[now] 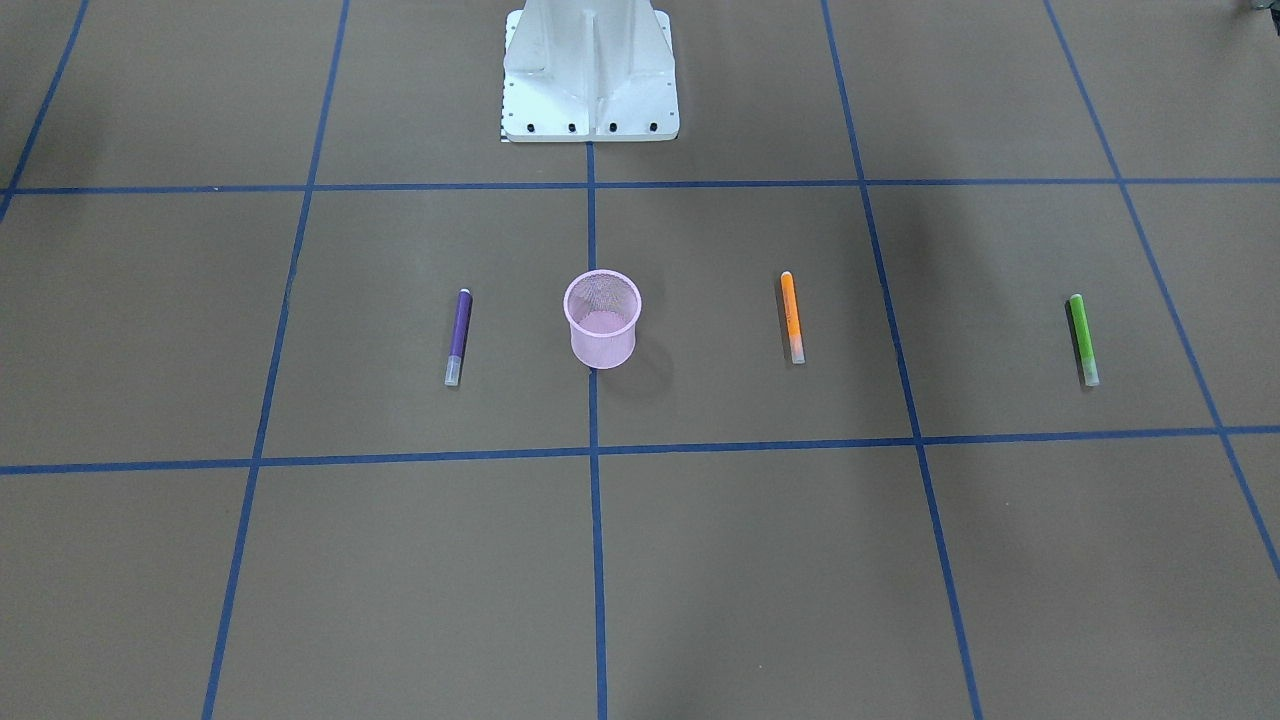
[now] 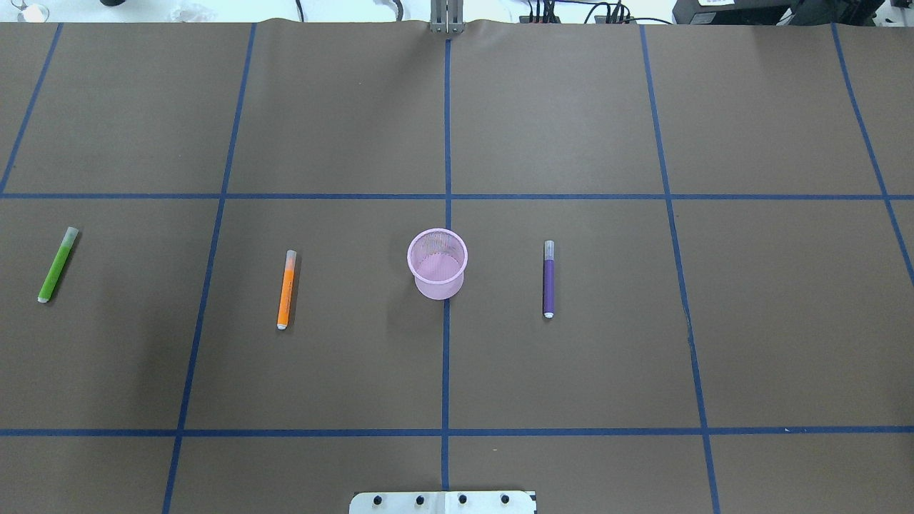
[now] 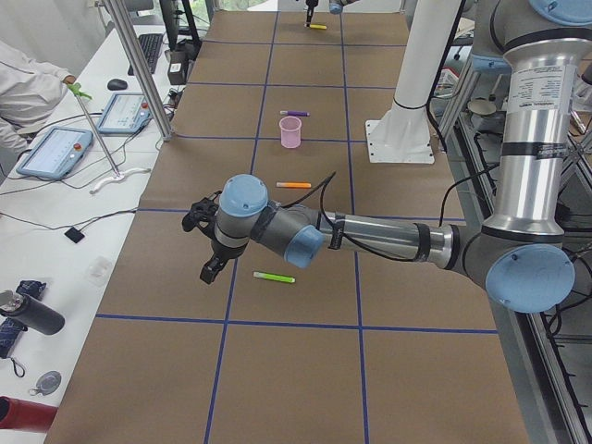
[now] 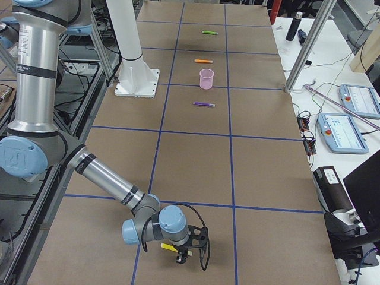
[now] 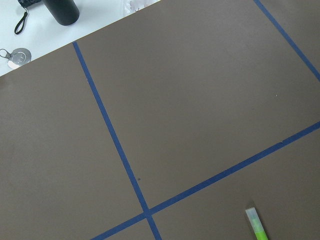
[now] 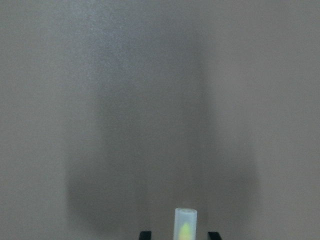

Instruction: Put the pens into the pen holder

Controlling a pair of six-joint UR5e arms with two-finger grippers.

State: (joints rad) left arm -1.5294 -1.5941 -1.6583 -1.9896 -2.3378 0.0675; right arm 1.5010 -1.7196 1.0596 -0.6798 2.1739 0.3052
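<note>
A: Four pens out – which goes first, and whose job is it?

B: Prob. the yellow pen (image 6: 185, 226). It lies flat on the table (image 2: 571, 107) at the far end on the robot's right, outside the overhead cam. The right gripper (image 6: 179, 235) sits low, directly over it. Its wrist cam shows the pale cap between the two fingertips (image 6: 145, 234) w/ a gap each side, so jaws spread, nothing pinched yet.

A: Axis?

B: Long axis runs btw the fingers, crosswise to the closing line. Looks squared up; I'd say a straight squeeze does it, no wrist turn.

A: And the pen holder (image 2: 437, 285)?

B: Upright mid-table on the centre tape line, looks empty, well apart from that pen – a long carry toward the robot's left.

A: Left side?

B: The green pen (image 3: 274, 277) lies near the left gripper (image 3: 208, 248), off to one side, not under it. That wrist cam catches only the cap end at the frame's bottom. That gripper's spread wide. The orange pen (image 2: 285, 289) and purple pen (image 2: 548, 278) flank the pen holder, no gripper near them.
</note>
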